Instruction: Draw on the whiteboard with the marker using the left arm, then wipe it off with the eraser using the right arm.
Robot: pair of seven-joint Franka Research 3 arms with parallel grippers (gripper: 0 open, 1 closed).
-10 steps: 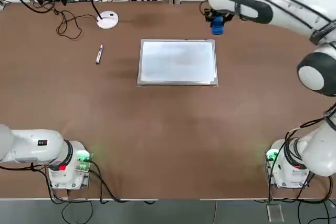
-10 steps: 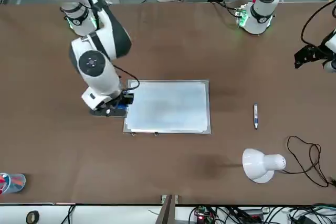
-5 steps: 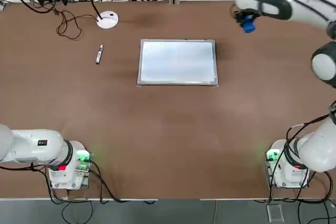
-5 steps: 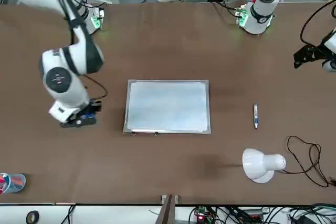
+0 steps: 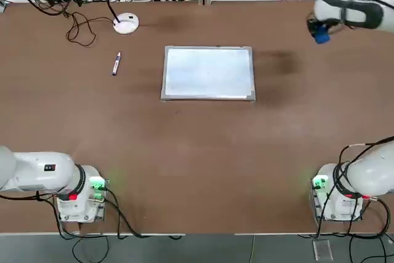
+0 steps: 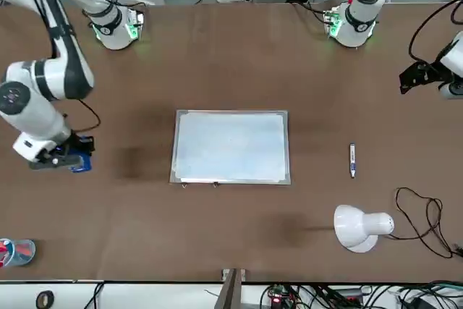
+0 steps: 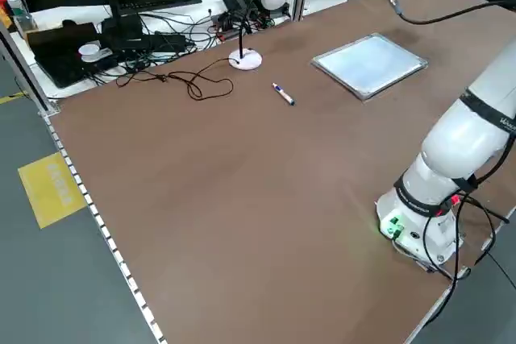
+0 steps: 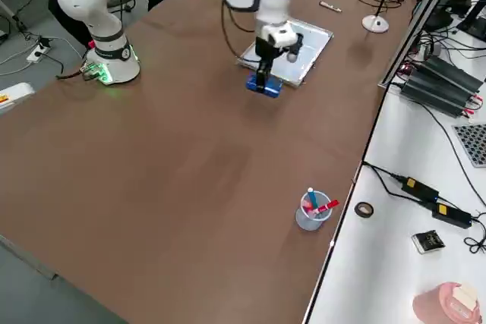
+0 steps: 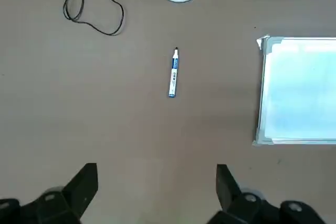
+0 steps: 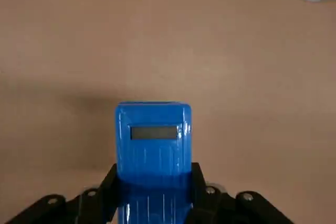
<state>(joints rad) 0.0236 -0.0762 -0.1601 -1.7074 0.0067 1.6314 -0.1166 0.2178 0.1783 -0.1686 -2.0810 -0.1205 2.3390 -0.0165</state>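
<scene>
Marker [image 5: 116,64] lies on the far left table, left gripper [image 9: 157,177] released, fingers wide, out at the left edge. Whiteboard [image 5: 208,73] flat, far centre, no strokes that I can see. Right gripper [image 10: 155,182] clenched on the eraser [image 10: 154,153], now swung from the board's right side to the far right (wiping probably done; set-down likely next).

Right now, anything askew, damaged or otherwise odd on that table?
Nothing stands out. The whiteboard lies flat, the marker beside it, and the right tool grips the eraser above the table. No spills or damage visible.
</scene>
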